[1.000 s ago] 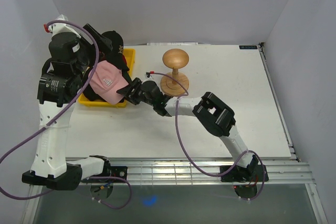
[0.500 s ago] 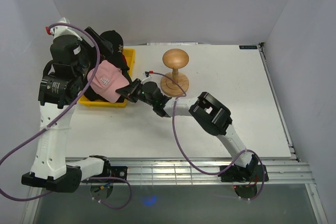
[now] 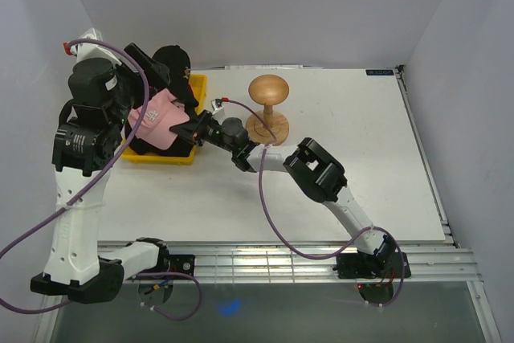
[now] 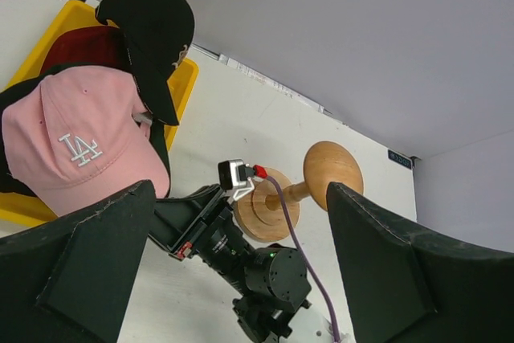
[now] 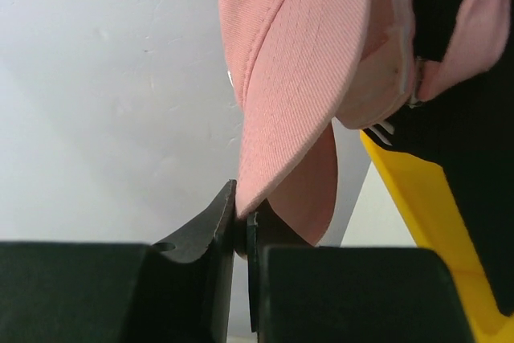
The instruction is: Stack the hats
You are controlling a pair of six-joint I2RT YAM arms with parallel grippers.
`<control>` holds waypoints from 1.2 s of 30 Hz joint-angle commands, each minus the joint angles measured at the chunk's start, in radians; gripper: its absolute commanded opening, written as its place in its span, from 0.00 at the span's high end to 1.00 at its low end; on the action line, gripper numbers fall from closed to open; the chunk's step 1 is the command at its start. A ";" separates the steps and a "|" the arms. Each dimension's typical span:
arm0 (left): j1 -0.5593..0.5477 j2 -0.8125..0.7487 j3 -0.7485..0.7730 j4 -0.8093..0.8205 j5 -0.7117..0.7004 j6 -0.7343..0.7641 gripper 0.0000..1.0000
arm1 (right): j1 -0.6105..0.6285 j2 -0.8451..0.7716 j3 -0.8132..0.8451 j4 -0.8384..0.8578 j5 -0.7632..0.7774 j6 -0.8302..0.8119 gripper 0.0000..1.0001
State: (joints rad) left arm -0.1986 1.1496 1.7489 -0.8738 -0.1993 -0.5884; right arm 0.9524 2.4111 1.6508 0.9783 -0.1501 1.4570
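My right fingers [image 5: 210,226] are clamped on the brim edge of the pink cap [image 5: 297,78]. The cap lies on the other hats [image 4: 148,18] in the yellow tray [image 3: 198,86]. Its brim points toward my right arm, which is the nearer one. My left fingers [image 4: 88,255] hang spread apart above.

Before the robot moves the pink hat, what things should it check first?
1. Right gripper shut on brim of pink fabric cap with white letters: ok.
2. Left gripper open, holding nothing: ok.
3. Black fabric cap clear of the pink cap: cannot tell.
4. Mushroom-shaped wooden stand upright, top bare: ok.
5. Pink cap free of the yellow plastic tray: cannot tell.
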 commanded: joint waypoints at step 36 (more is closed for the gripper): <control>-0.001 -0.134 -0.028 0.047 -0.101 0.025 0.02 | -0.225 -0.378 -0.101 0.141 -0.246 -0.001 0.92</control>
State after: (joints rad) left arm -0.1986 1.0145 1.7332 -0.8368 -0.2993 -0.5682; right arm 0.7914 2.1342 1.5929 0.9817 -0.4030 1.4246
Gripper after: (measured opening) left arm 0.978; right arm 0.111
